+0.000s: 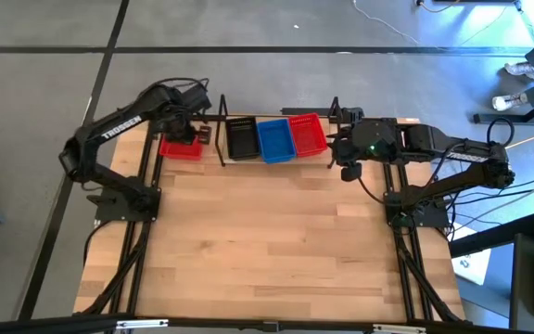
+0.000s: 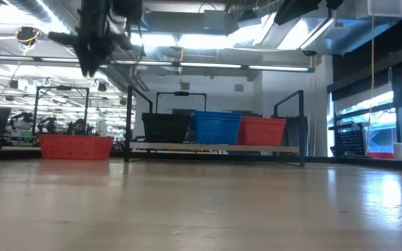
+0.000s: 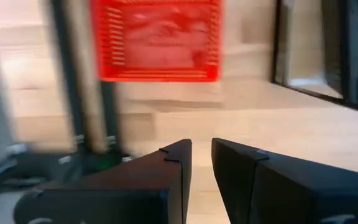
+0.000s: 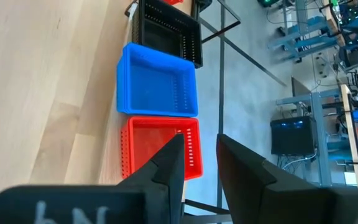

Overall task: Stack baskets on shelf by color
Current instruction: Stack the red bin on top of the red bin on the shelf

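The shelf stands at the table's far edge, its slatted board framed by black posts. Side by side on the board stand a black basket, a blue basket and a red basket. Another red basket rests on its base on the table, just left of the shelf. My left gripper hovers well above this basket, partly open and empty. My right gripper hangs by the shelf's right end, above the red basket there, open and empty.
The wooden tabletop stretches bare from the shelf to its near edge. Both arm bases stand at the table's left and right sides. The shelf's thin black posts rise beside the baskets. Lab equipment fills the room beyond the far edge.
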Controlling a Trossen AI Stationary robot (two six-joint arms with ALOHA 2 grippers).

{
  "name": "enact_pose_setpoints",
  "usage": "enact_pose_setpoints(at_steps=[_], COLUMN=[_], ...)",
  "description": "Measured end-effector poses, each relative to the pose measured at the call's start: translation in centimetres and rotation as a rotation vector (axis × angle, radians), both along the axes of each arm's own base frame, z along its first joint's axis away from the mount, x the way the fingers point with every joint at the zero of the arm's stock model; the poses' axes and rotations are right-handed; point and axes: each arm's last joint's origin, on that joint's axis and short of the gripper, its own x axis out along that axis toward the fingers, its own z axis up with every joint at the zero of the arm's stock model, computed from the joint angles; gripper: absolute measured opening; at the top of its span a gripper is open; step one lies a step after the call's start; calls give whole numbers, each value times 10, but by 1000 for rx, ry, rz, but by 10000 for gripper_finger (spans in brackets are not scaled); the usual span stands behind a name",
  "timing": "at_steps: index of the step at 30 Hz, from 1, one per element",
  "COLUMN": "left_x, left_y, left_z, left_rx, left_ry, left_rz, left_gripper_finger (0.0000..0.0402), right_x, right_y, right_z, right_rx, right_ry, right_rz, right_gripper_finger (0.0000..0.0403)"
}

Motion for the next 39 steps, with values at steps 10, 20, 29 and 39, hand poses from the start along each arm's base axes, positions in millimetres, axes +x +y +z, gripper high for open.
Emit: enact_pose_setpoints(at_steps=[10,20,29,39], left_x=[-5,-13,-18,-17], left_y=[34,44,48,50], left_z=[-60,-92,-117,-130], left_rx=[-41,-30,-16,46], left_ry=[-141,-163,-200,-208], left_rz=[-29,-5,51,-82], left_gripper_finger=[55,55,55,55], right_x=[0,-3,-3,-3], right_y=[5,7,7,7], right_z=[-1,0,0,1], right_rx=[129,210,211,208], right_ry=[-9,-29,-32,-36], right_rz=[145,164,163,165], right_gripper_finger=[97,97,97,97])
